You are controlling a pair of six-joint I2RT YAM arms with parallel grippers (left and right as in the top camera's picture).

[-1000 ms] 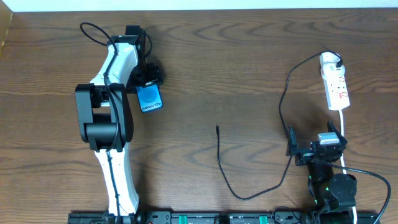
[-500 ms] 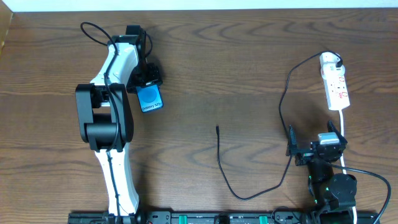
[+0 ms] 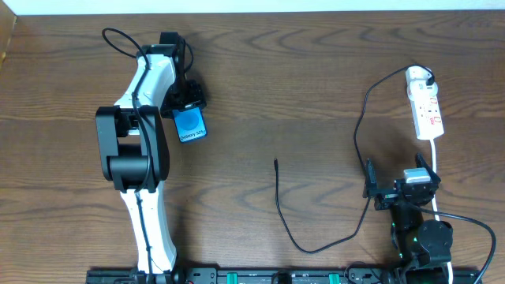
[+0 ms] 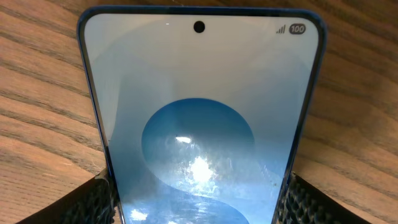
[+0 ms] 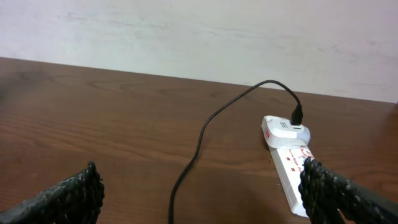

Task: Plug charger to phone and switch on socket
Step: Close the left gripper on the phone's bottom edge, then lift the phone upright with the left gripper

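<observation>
My left claw (image 4: 199,202) pinches the blue-screened phone (image 4: 199,93) by its 2 long edges, left of the middle of the bench (image 3: 316,63). My right claw (image 5: 202,186) is spread wide near the white socket (image 3: 427,109). The black charger (image 3: 277,189) lies between them, with its plug tip well apart from the phone.
</observation>
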